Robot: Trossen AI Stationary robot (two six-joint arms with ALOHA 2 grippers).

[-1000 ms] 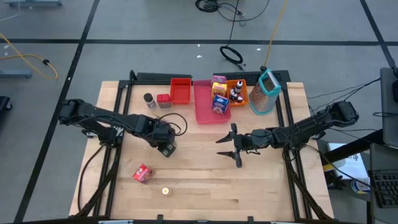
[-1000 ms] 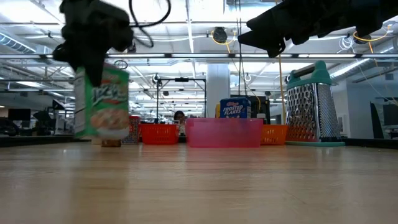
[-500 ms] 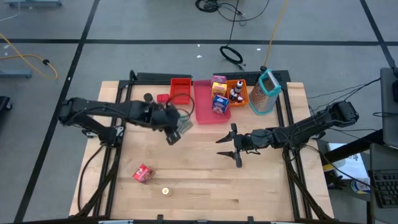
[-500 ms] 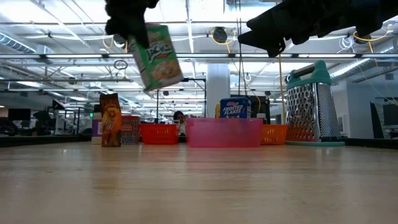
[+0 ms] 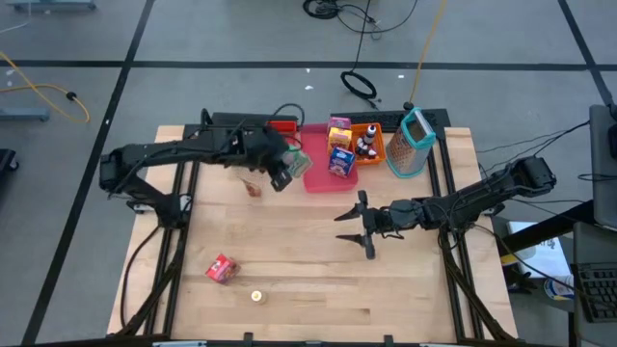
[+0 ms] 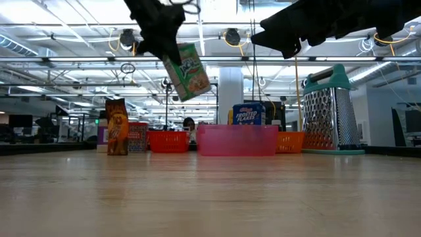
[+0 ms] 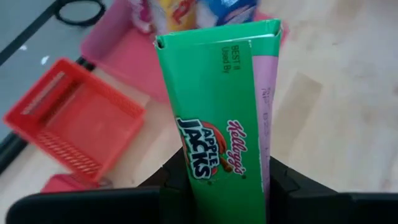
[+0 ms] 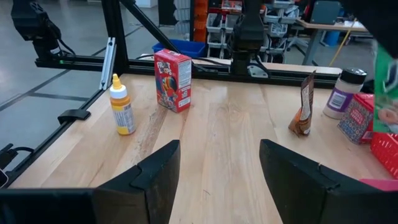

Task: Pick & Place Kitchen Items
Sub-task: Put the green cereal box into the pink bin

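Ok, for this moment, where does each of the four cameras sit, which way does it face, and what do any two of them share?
High view: overhead, straight down on the table; both arms show.
Low view: table height, facing the room; arms enter from above, the green cereal box held aloft.
Left wrist view: on the left arm, looking past the left gripper clamping that box, over the red basket.
Right wrist view: on the right arm, across the table past the open right gripper.
Shared: high and low views both show the grater and pink tray.
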